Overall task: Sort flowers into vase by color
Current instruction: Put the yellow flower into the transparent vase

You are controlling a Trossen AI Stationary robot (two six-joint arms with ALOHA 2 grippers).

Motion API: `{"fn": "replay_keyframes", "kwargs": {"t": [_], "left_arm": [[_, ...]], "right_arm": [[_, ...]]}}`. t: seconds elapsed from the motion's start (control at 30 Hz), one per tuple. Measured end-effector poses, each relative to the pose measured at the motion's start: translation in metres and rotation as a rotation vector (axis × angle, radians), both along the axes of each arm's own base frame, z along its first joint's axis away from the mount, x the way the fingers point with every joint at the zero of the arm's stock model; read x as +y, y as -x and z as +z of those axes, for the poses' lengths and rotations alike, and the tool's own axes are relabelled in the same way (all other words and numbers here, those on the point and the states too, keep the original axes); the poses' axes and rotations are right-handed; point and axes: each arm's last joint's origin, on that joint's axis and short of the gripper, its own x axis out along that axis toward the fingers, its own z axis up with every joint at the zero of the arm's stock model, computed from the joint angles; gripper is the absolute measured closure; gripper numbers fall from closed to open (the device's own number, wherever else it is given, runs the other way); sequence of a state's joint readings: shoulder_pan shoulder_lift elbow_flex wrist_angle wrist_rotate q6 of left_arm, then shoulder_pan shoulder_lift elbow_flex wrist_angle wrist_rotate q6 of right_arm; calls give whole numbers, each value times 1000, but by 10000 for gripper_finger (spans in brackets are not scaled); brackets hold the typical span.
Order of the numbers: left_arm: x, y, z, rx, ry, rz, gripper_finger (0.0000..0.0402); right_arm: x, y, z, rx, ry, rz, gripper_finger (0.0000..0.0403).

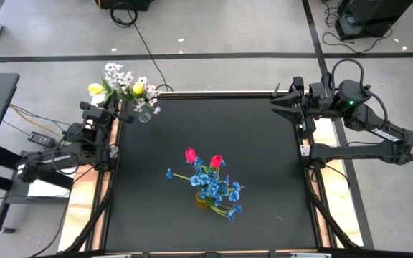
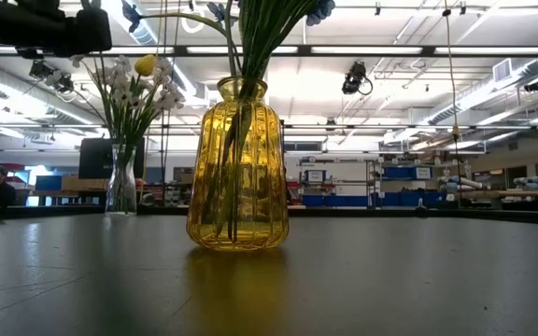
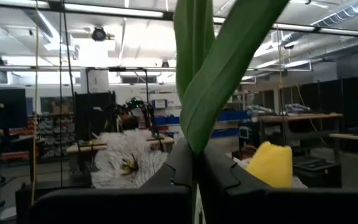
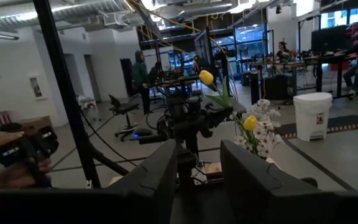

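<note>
My left gripper (image 1: 112, 107) (image 3: 194, 155) is at the table's far-left corner, shut on a yellow tulip (image 1: 95, 89) (image 4: 207, 77), right beside a clear glass vase (image 1: 143, 113) (image 2: 122, 182). That vase holds white sprays (image 1: 120, 75) and another yellow tulip (image 1: 138, 88). An amber glass vase (image 1: 205, 199) (image 2: 236, 168) stands on its base mid-table with blue sprays (image 1: 217, 190) and two red tulips (image 1: 191, 154) in it. My right gripper (image 1: 278, 107) (image 4: 194, 162) waits open at the table's far-right edge. My left gripper pinches the yellow tulip's green stem (image 3: 194, 146) between its two shut fingers, below the leaves (image 3: 216, 74). The leaves and blossom rise above the fingers, and the tulip is clear of the table. The stem's lower end is hidden by the gripper.
Dark table mat (image 1: 249, 143) lies bare between the two vases and toward the right edge. Wooden strips (image 1: 92, 201) run along the table's left and right sides. People (image 4: 140, 74) and a hand holding a black device (image 4: 17, 155) show in the room beyond.
</note>
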State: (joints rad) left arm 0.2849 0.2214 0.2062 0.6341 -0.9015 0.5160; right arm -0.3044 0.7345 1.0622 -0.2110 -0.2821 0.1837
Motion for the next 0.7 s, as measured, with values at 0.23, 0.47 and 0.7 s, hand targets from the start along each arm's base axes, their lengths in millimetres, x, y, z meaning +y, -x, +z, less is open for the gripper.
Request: {"fn": "replay_keyframes", "kwargs": {"t": [0.23,0.47,0.7], "left_arm": [[3,-2,-4,-15,8,-24,390],[8,-11,-8,0,40,-21,390],[18,-15,-11,10,48,-5,390]], "right_arm": [[0,0,0,0,0,0,270],[0,0,0,0,0,0,270],[0,0,0,0,0,0,270]]}}
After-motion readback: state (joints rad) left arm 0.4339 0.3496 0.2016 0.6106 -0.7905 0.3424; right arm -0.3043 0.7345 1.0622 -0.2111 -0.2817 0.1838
